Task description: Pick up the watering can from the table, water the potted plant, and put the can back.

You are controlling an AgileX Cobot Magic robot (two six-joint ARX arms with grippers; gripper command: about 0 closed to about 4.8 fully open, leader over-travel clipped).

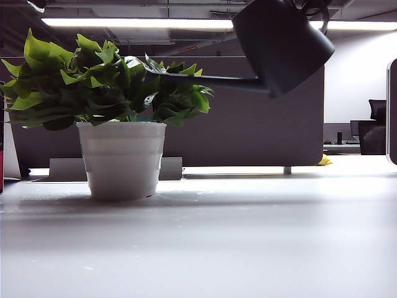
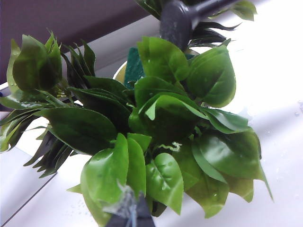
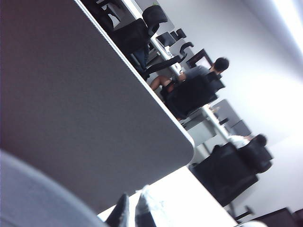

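The dark grey watering can [image 1: 282,46] hangs tilted in the air at the upper right of the exterior view. Its long spout [image 1: 211,79] reaches left into the leaves of the potted plant [image 1: 105,87], which stands in a white ribbed pot [image 1: 122,158] on the table [image 1: 248,236]. The can's loop handle is cut off at the frame's upper edge, so the grip is hidden. In the right wrist view, my right gripper [image 3: 131,210] shows its fingertips almost together. The left wrist view has the spout's end [image 2: 177,21] over the leaves [image 2: 161,113], with my left gripper [image 2: 130,213] shut just before them.
A grey partition [image 1: 248,124] stands behind the table and fills much of the right wrist view [image 3: 71,94]. Office chairs and seated people [image 3: 199,90] are beyond it. Small water droplets dot the tabletop [image 2: 284,165] beside the pot.
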